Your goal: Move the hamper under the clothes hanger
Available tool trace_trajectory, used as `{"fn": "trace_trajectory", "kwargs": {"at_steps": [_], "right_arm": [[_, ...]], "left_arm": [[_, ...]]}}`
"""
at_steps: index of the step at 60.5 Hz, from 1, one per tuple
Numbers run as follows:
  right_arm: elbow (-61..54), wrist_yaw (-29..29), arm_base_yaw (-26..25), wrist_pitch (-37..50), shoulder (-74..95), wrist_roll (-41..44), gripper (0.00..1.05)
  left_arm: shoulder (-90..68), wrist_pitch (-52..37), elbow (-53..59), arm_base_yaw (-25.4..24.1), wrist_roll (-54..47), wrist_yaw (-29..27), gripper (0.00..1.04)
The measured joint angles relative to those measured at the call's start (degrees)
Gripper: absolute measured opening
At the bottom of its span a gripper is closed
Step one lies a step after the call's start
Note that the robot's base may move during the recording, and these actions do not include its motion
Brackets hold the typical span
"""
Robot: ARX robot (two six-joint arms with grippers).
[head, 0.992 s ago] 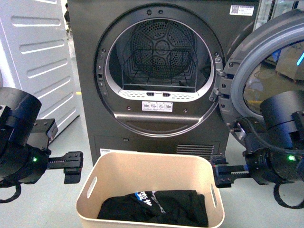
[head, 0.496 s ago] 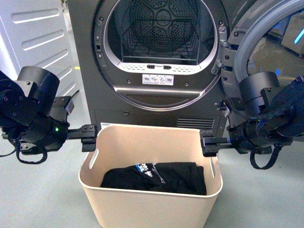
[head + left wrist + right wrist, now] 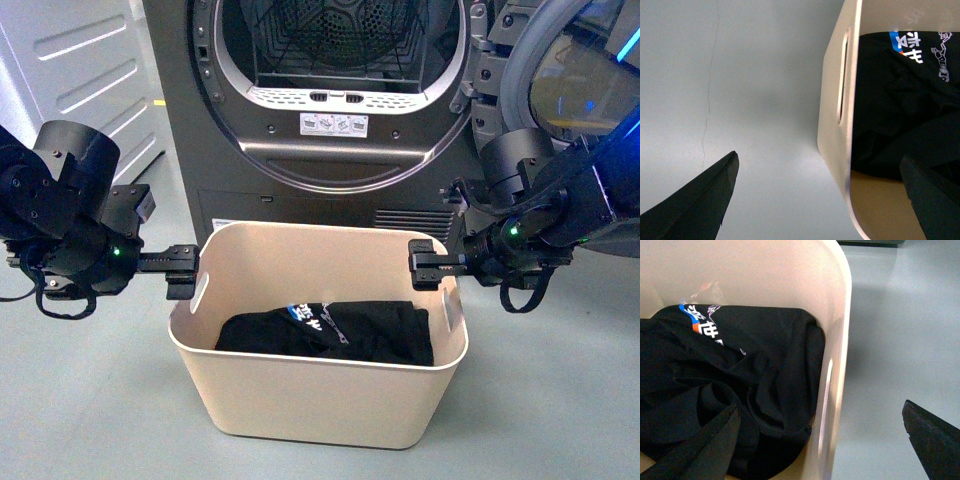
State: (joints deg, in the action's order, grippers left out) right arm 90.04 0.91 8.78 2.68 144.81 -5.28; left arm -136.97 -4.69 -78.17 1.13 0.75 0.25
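The hamper point(image 3: 320, 392) is a beige tub with slot handles, standing on the floor in front of the dryer. A black garment point(image 3: 330, 335) with blue and white print lies in it. My left gripper point(image 3: 185, 272) is open at the hamper's left rim. In the left wrist view its fingers straddle the hamper's wall point(image 3: 832, 100), one outside and one inside. My right gripper point(image 3: 428, 265) is open at the right rim and straddles the wall point(image 3: 837, 315) the same way, beside the garment point(image 3: 715, 390). The clothes hanger is out of view.
A dark grey dryer point(image 3: 330, 190) stands right behind the hamper, its round door point(image 3: 545, 50) swung open to the right. A white ribbed panel point(image 3: 80, 70) stands at the back left. Grey floor point(image 3: 90, 400) surrounds the hamper.
Both grippers have come down from outside the hamper's walls and closed in on its side rims. The view has tipped down, so the dryer sits higher in frame.
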Motion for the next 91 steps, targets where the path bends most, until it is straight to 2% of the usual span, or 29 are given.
{"fn": "trace_trajectory", "kwargs": {"at_steps": [36, 38, 41, 44, 51, 64, 77, 84, 87, 91], "right_arm": [[3.6, -0.7, -0.5, -1.0, 4.6, -0.6, 0.97], [3.6, -0.7, -0.5, -1.0, 4.8, -0.7, 0.94], [3.6, -0.9, -0.5, -1.0, 5.3, -0.8, 0.81], [3.6, -0.9, -0.5, -1.0, 5.7, -0.8, 0.73], [4.2, -1.1, -0.4, -1.5, 6.5, -0.9, 0.78], [6.0, -1.5, 0.0, -2.9, 7.5, -0.8, 0.81], [6.7, -1.9, 0.6, -3.3, 7.7, -0.8, 0.79], [6.7, -2.2, 0.8, -3.6, 7.8, -0.8, 0.75], [6.7, -2.4, 0.8, -3.8, 7.8, -0.8, 0.72], [6.7, -2.4, 0.8, -4.1, 7.9, -0.7, 0.62]], "left_arm": [[-6.7, 1.1, -6.1, 1.7, -1.0, 0.9, 0.98], [-7.0, 1.2, -6.5, 1.7, -1.0, 0.9, 0.98], [-7.2, 1.4, -7.0, 1.9, -1.0, 0.9, 0.98], [-7.5, 1.7, -7.5, 1.9, -1.0, 0.9, 0.98], [-8.0, 1.9, -8.0, 2.0, -0.8, 0.9, 0.98], [-8.2, 1.9, -8.3, 2.1, -0.8, 0.2, 0.98], [-8.3, 0.8, -8.3, 2.2, 0.3, -1.0, 0.68], [-8.6, 0.4, -8.3, 2.3, 0.9, -1.1, 0.47], [-8.8, 0.3, -8.3, 2.3, 1.0, -1.1, 0.40], [-9.0, 0.1, -8.3, 2.4, 1.2, -1.1, 0.31]]}}
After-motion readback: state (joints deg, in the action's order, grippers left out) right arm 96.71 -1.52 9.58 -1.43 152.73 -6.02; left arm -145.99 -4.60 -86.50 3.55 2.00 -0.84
